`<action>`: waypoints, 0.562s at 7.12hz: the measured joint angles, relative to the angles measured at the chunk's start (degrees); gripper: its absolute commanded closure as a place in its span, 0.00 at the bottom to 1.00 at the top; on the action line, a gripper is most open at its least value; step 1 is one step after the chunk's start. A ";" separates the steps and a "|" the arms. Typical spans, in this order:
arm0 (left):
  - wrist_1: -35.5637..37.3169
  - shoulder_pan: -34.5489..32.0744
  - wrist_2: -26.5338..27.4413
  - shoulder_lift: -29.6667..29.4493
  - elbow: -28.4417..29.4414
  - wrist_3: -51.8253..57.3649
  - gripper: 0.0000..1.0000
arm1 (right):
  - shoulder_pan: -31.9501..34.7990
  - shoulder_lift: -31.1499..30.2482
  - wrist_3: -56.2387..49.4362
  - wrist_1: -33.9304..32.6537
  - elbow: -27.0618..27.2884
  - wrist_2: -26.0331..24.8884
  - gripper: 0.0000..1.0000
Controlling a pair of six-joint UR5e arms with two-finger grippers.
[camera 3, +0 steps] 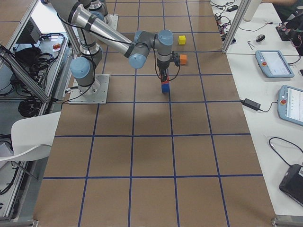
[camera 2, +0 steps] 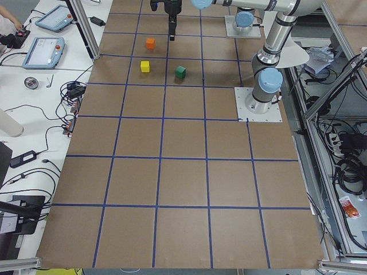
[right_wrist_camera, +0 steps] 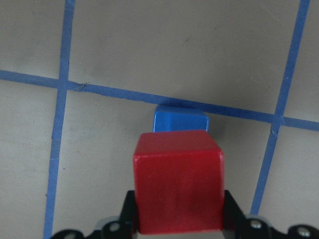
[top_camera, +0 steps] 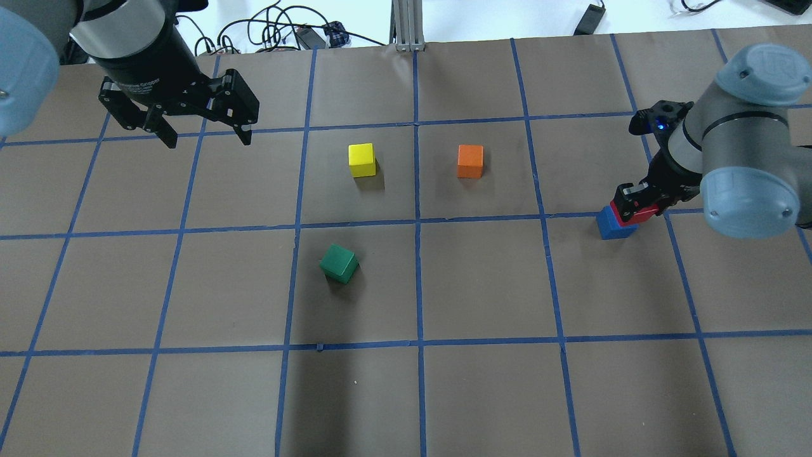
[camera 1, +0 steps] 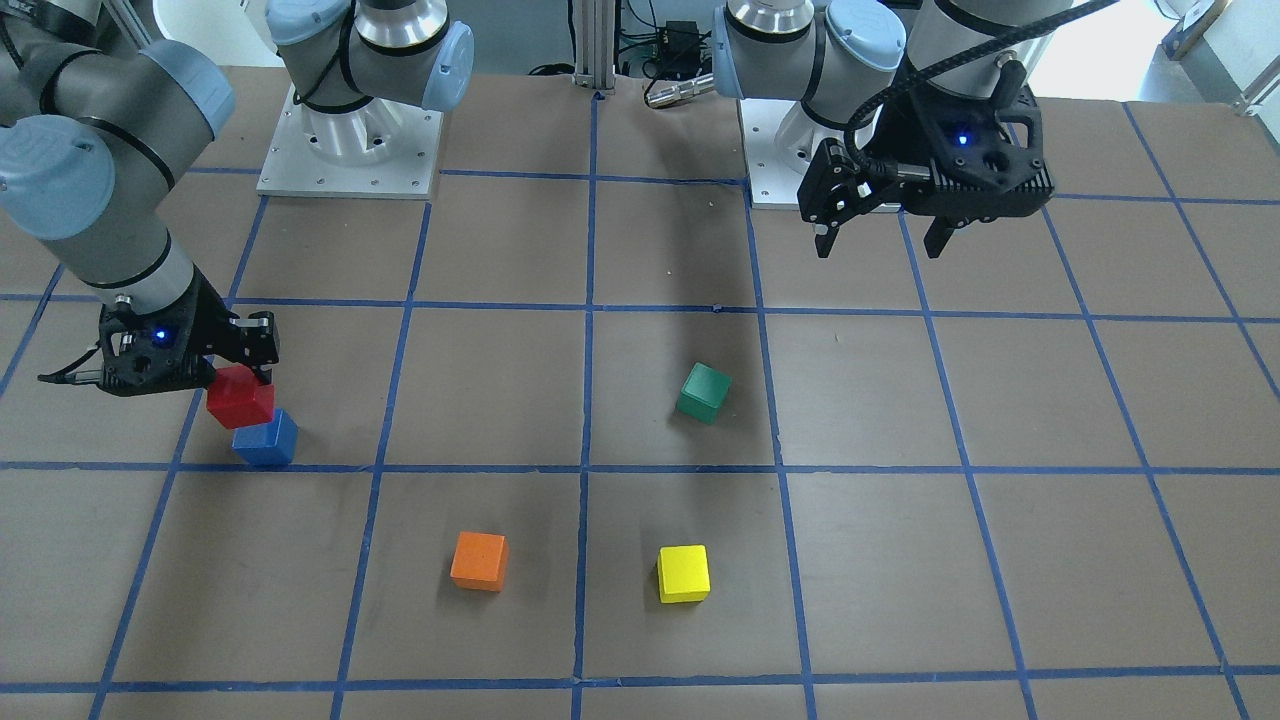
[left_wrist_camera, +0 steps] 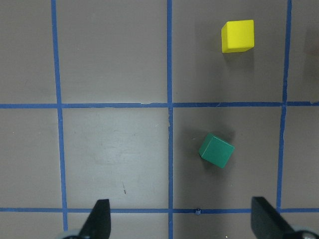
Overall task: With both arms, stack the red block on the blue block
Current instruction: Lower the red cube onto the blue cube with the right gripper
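One small matte red cube (camera 1: 240,398) is clamped in the right gripper (camera 1: 238,380), just over the small matte blue cube (camera 1: 266,440), contact unclear. The left gripper (camera 1: 880,245) hangs well apart, jaws spread wide.

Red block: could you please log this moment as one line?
right gripper shut on red block | above blue block, contact unclear | left gripper open, empty
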 measured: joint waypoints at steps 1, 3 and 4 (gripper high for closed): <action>0.00 -0.04 -0.02 0.02 0.00 0.00 0.00 | 0.00 0.70 0.99 -1.02 0.01 0.00 1.00; 0.00 -0.06 -0.04 -0.02 -0.06 -0.02 0.00 | 0.00 1.82 4.12 -2.03 0.03 0.04 1.00; -0.02 -0.06 -0.04 -0.04 -0.07 -0.04 0.00 | 0.00 2.28 4.70 -2.13 0.03 0.00 1.00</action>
